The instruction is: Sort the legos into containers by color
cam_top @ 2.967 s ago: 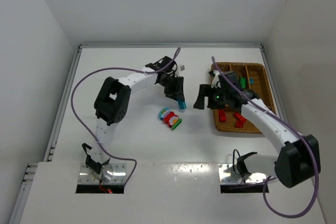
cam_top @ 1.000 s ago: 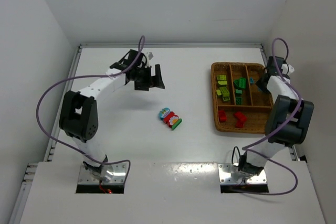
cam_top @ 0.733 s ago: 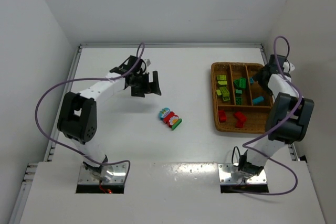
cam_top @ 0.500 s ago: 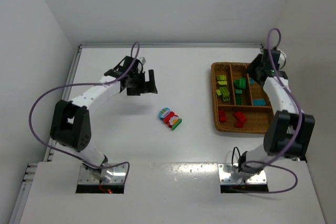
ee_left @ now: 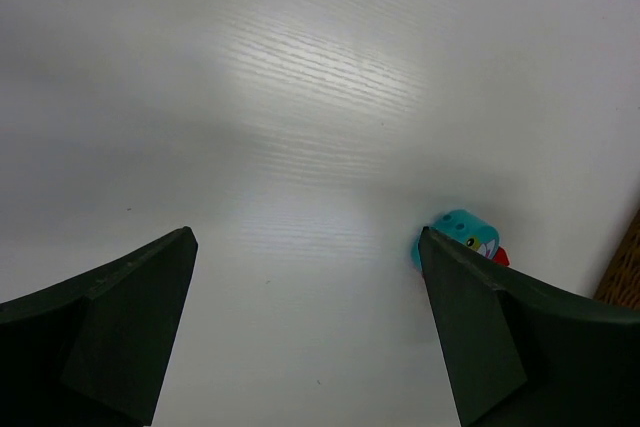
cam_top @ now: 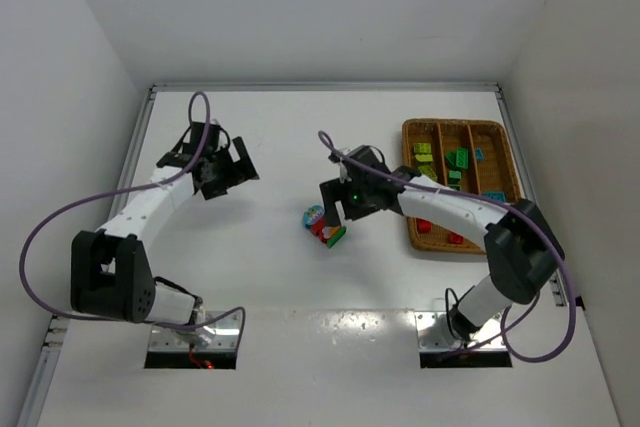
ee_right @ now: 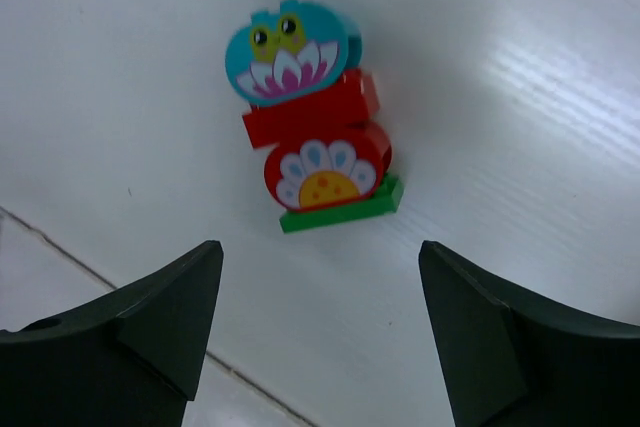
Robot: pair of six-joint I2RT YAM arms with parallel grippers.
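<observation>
As my right claw [ee_right: 318,272] swung back from the tray [cam_top: 455,123] at right, it hung open above the stacked legos [ee_right: 315,137] at mid-desk, seemingly the last unsorted; my left claw [ee_left: 305,247], open, withdrew upper left.

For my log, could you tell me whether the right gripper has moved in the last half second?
Yes. The right gripper swung left, off the wicker tray, to the stacked bricks.

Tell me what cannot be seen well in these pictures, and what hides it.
Top view: the right arm covers the near end of the wicker tray, so the red bricks barely show.
Left wrist view: a finger hides most of the brick stack; the right edge cuts off the tray.
</observation>
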